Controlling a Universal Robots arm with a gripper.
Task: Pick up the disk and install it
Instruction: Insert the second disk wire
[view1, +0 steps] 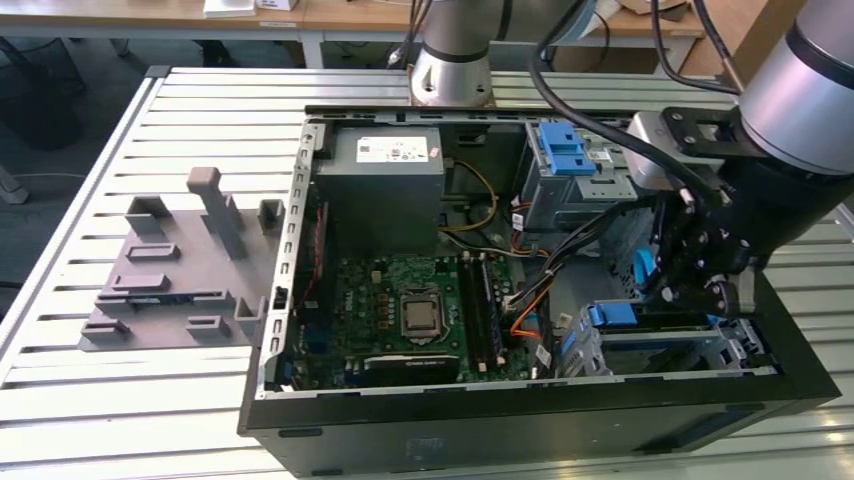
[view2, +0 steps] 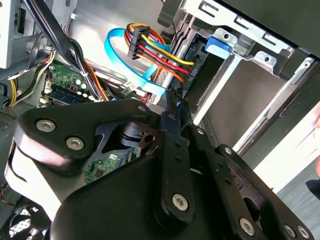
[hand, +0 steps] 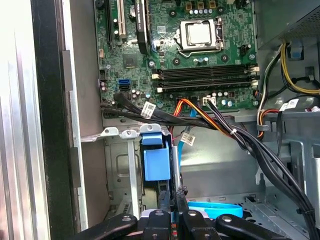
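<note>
On the desk (view1: 80, 400), the open computer case (view1: 534, 420) holds its motherboard (view1: 414, 310) mid-way and a drive cage (view1: 741, 345) at the exterior view's right. The gripper (view1: 697, 298) hangs there, fingers (hand: 167, 200) drawn together. The disk (view1: 657, 338) appears to lie in the cage, so this looks like the seating step, which calls for a straight push.

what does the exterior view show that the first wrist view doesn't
Exterior view's own: the grey plastic fixture block on the slatted metal table, the grey metal box with a white sticker, and the arm's silver base.

First wrist view's own: small blue sockets at the board's edge, up close.

Shared: the green motherboard with its silver processor socket, the blue plastic tab in the drive bay, and the black hand over that bay.
</note>
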